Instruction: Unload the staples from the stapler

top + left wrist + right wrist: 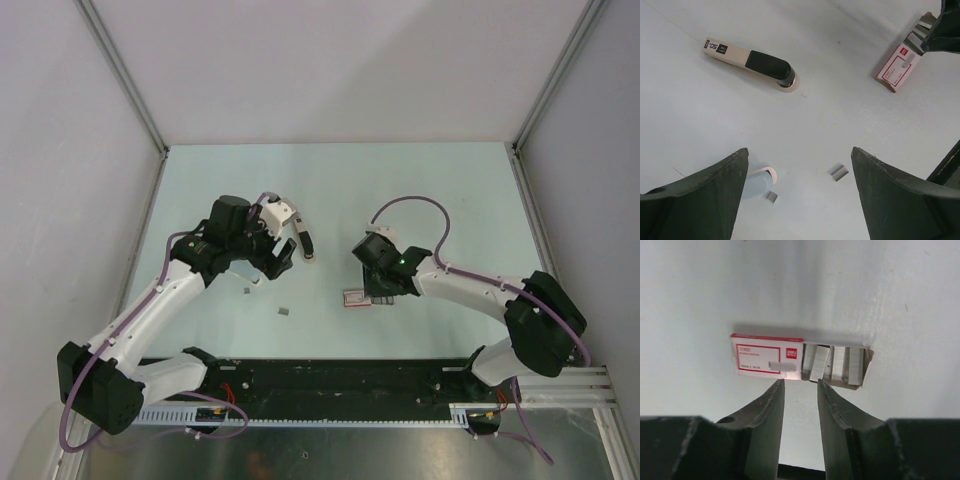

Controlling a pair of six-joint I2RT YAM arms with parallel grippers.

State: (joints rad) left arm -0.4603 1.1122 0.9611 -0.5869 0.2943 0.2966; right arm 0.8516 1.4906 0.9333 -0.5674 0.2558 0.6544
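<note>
Both arms lean in over the middle of the tabletop (450, 200). The left hand (799, 152) hangs spread wide and empty. The right hand (800, 384) has its fingers only a little apart with nothing between them, the tips just short of the red-and-white box (765, 360).

The stapler (750, 62) lies closed about the middle of the tabletop, slightly toward the left edge and apart from both hands. The box sits closer to the near edge with its tray slid out, showing refill blocks (840, 362), and a short grey strip (782, 365) rests on its lid. Two loose staples (839, 172) lie toward the near edge, left of centre.

The unloading looks well along to me, with the metal now being put by the box. Whether the magazine is empty I cannot tell. Next, I think the right hand must lift away without nudging the strip. The flat loose bits will then need a narrow pinch low against the surface.

Plain grey-white walls (320, 60) shut in three sides, with metal posts (122, 75) running to the far corners. The tabletop is a smooth, pale mint sheet.
</note>
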